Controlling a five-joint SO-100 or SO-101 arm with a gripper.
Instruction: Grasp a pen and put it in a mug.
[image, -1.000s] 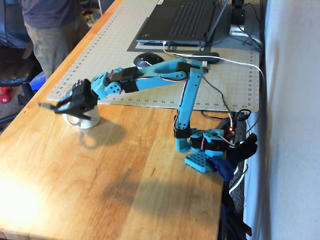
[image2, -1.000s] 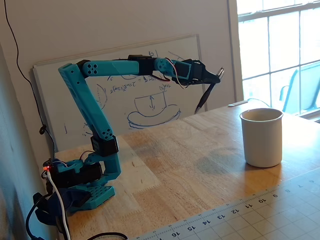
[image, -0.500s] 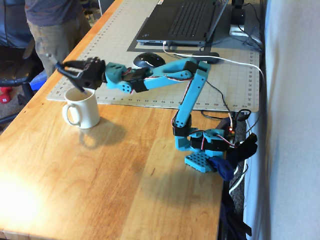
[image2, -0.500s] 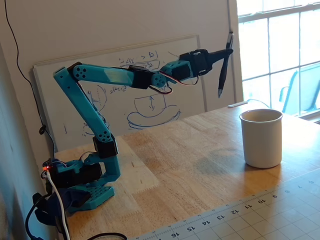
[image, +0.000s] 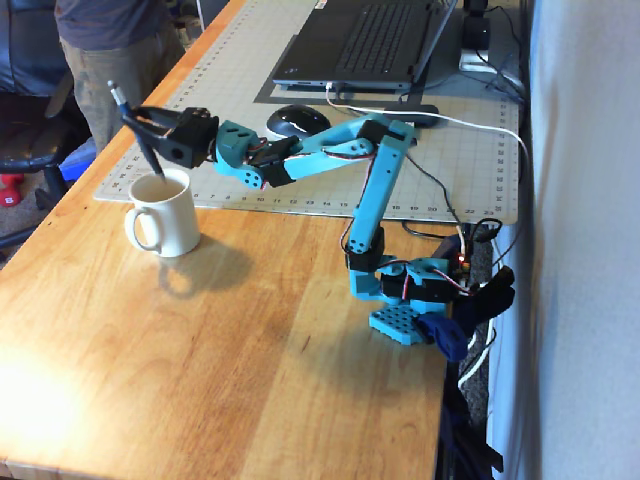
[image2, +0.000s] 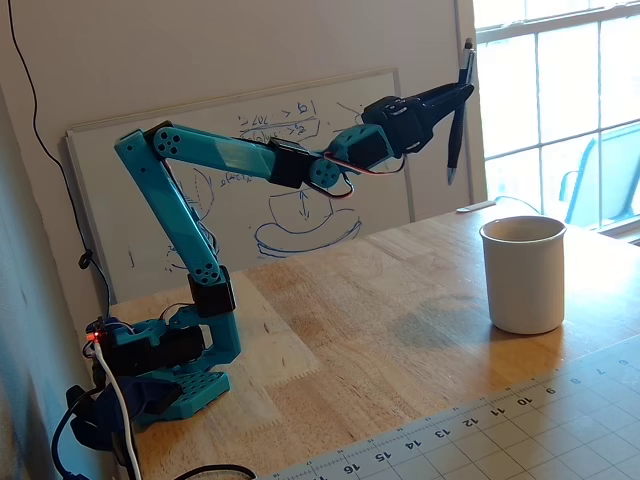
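Note:
A cream-white mug (image: 160, 214) (image2: 523, 273) stands upright on the wooden table, its handle toward the left in a fixed view. The slim dark pen (image: 138, 136) (image2: 459, 122) hangs nearly upright in the air, tip down, with my gripper (image: 140, 122) (image2: 462, 92) shut on its upper part. In a fixed view the pen's tip sits just above the mug's rim (image: 158, 182); in the other, the pen hangs well above and to the left of the mug, apart from it.
A grid cutting mat (image: 350, 140) holds a black mouse (image: 297, 119) and a laptop (image: 370, 45). A person (image: 105, 50) stands at the table's left edge. A whiteboard (image2: 250, 180) leans on the wall behind the arm. My arm's base (image: 410, 290) sits near the right edge.
The arm swung up and extended, carrying the pen. The pen turned from slanted to nearly upright and now hangs higher, closer to the mug's opening.

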